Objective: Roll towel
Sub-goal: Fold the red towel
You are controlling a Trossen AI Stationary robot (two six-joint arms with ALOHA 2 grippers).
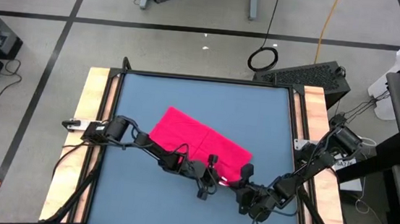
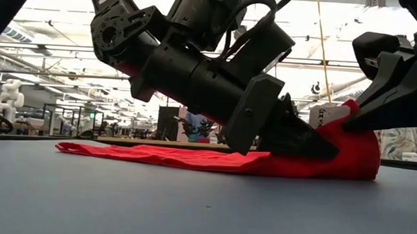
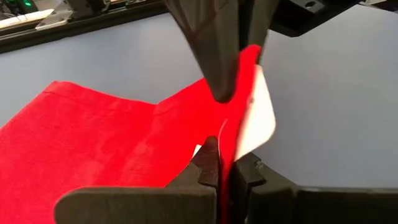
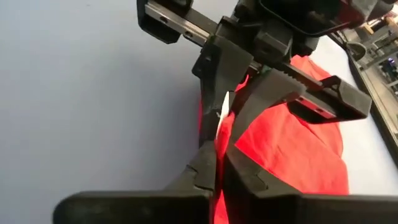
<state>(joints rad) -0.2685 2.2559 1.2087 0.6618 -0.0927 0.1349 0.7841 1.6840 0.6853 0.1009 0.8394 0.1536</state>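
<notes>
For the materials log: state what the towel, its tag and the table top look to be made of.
Towel: soft woven cloth, matte red-pink; it drapes and creases where the left gripper and right gripper pinch its lifted edge.
Tag: thin white sheet, likely fabric or paper; it stands out flat from the edge.
Table top: smooth blue-grey mat, low sheen, material unclear.

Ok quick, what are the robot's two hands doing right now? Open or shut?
Left gripper: shut, pinching the towel's raised edge by its white tag.
Right gripper: shut on the same lifted edge of the towel, right beside the left one.
</notes>
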